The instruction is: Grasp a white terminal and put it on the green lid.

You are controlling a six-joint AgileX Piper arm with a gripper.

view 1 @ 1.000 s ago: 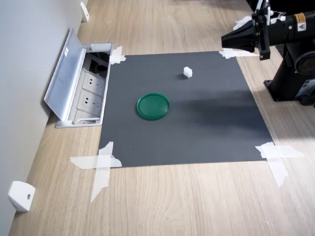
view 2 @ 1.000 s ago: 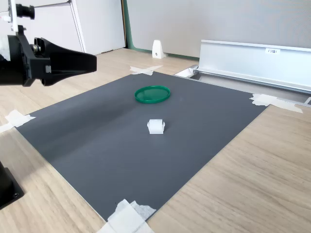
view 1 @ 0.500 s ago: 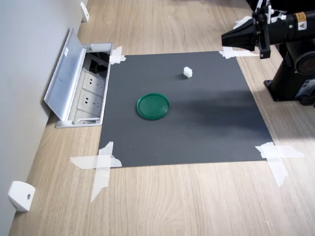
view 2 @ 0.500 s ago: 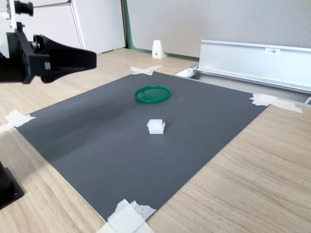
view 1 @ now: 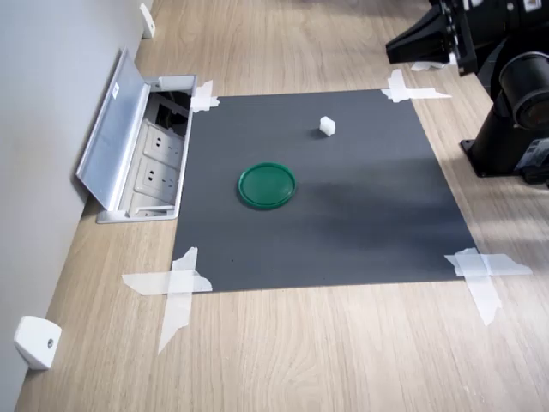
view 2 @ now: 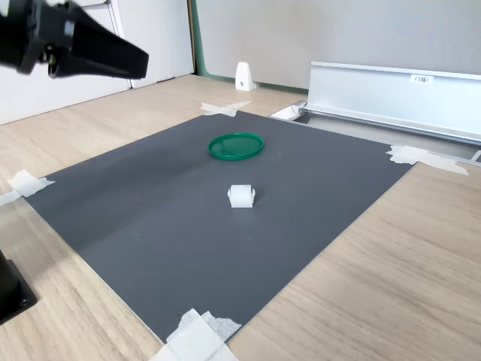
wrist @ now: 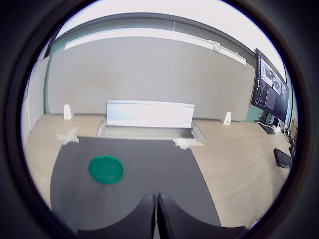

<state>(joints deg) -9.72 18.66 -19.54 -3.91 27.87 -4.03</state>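
Note:
The white terminal (view 1: pixel 327 126) (view 2: pixel 241 195) is a tiny white block lying alone on the dark grey mat (view 1: pixel 360 223) (view 2: pixel 150 218). The green lid (view 1: pixel 267 184) (view 2: pixel 236 145) (wrist: pixel 105 170) lies flat near the mat's middle, a short way from the terminal. My gripper (view 1: pixel 391 52) (view 2: pixel 141 64) (wrist: pixel 157 219) hangs high above the mat's edge, well away from both. It is shut with nothing between its fingers, which meet in the wrist view. That wrist view does not show the terminal.
An open metal desk socket box (view 1: pixel 141 154) (view 2: pixel 391 94) borders the mat beside the wall. White tape strips (view 1: pixel 176 283) hold down the mat's corners. A white wedge piece (view 1: pixel 36 342) sits by the wall. The arm's black base (view 1: pixel 515 137) stands at the first exterior view's right.
The shut gripper has risen, moving up in both exterior views. The terminal and the lid have not moved.

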